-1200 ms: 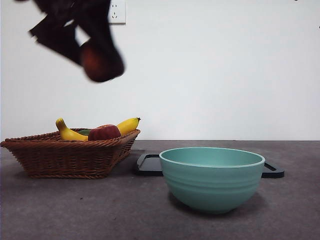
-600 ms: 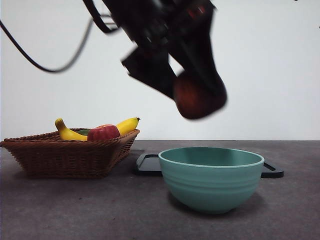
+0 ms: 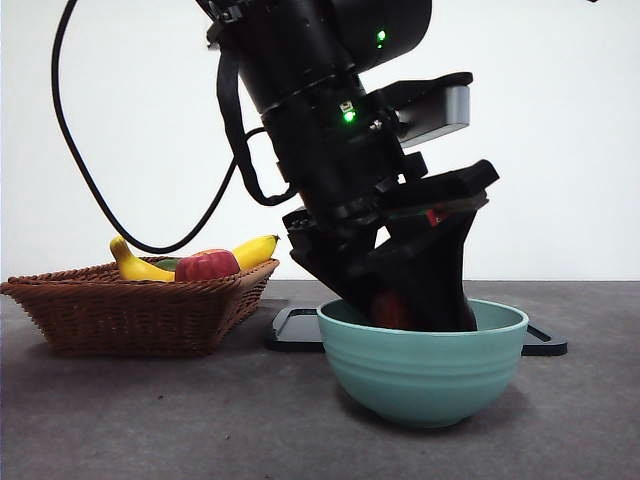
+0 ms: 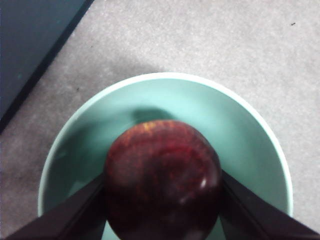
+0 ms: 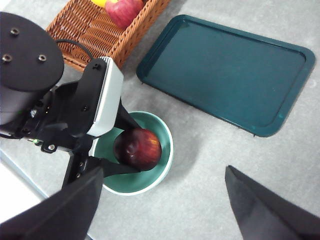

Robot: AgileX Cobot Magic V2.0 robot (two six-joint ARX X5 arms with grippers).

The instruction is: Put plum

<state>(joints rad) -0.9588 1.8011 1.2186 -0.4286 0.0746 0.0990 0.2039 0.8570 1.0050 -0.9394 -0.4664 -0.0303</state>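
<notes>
Soft, even light fills sharp pictures; the plum (image 4: 163, 180), pinched between the left gripper (image 4: 163, 200) jaws, carries a small glint and shadows the bowl (image 4: 250, 145) wall beyond them.

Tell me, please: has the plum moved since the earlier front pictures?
Yes. Held in the left gripper, the plum travelled from high above the wicker basket rightward and down, and now sits low inside the green bowl, below its rim.
</notes>
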